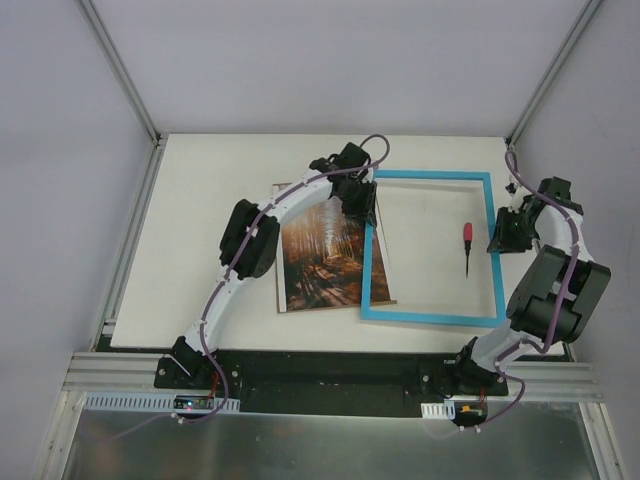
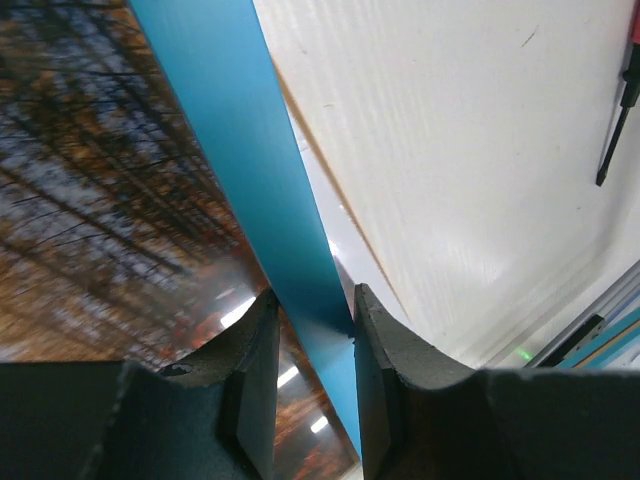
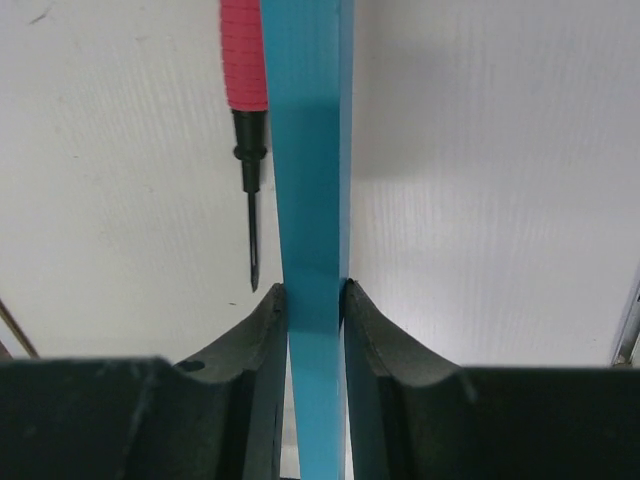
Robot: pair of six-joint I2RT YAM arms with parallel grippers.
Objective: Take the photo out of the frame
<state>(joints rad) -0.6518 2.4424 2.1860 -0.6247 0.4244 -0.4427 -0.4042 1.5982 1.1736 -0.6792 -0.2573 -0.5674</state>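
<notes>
The turquoise frame (image 1: 430, 176) stands as a hollow rectangle over the white table, with bare table showing through its opening. The photo (image 1: 320, 262), an autumn forest path, lies flat to its left. The frame's left rail crosses the photo's right edge. My left gripper (image 1: 362, 206) is shut on that left rail (image 2: 225, 140), which runs aslant between the fingers (image 2: 385, 365) above the photo (image 2: 90, 200). My right gripper (image 1: 502, 236) is shut on the right rail (image 3: 310, 150), pinched between both fingers (image 3: 262, 350).
A red-handled screwdriver (image 1: 466, 246) lies on the table inside the frame's opening, close to the right rail (image 3: 245, 70). A thin brown edge (image 1: 386, 272) shows beside the photo under the frame's left rail. Metal posts and walls border the table.
</notes>
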